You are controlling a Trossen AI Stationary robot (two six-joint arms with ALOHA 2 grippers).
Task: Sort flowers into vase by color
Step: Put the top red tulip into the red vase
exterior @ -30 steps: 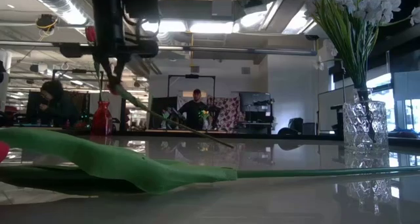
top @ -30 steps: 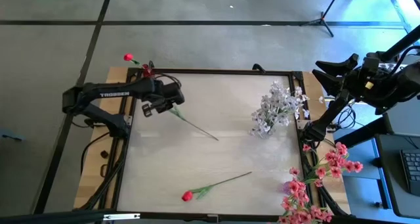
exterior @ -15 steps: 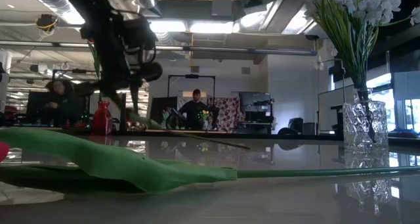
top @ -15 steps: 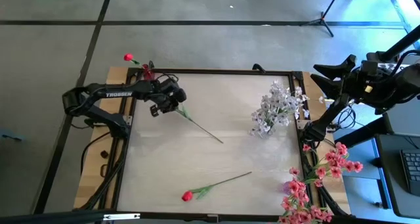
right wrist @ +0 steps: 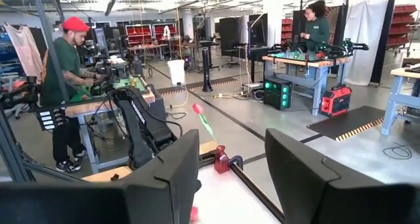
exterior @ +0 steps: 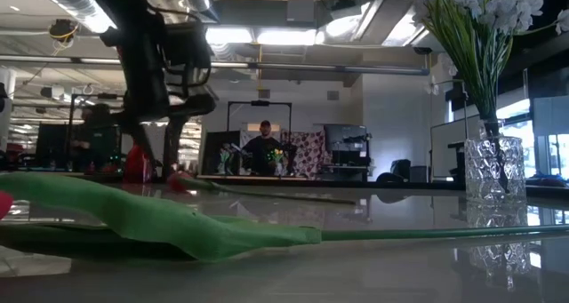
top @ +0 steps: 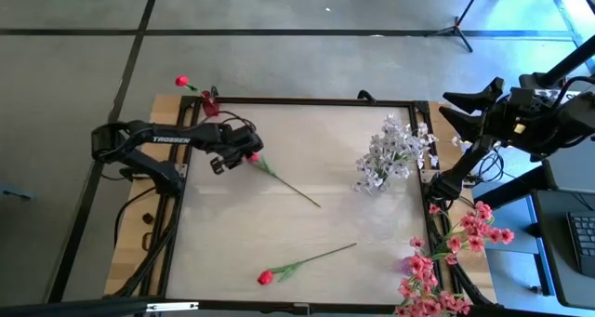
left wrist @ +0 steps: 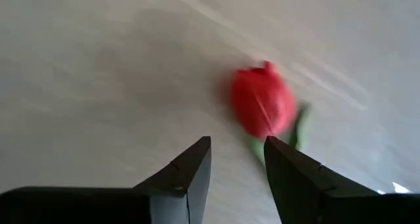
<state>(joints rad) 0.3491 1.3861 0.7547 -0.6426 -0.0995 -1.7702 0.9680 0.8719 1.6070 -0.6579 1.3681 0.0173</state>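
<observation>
Fingers of the left gripper [left wrist: 236, 165] stand apart, empty, just beside a red flower [top: 253, 157] lying on the table [top: 279, 229]; right gripper [right wrist: 230, 178], parked aside, seems open.

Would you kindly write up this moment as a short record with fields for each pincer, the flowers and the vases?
left pincer: open, low over the table's back left, just left of a red bud
flower by left pincer: lying on the table, stem running toward the centre
second red flower: lying near the front edge
right pincer: open, holding nothing, off the table's right side
white spray: standing in a clear vase
red vase: back left corner, holds one red flower
pink sprays: at front right corner
</observation>
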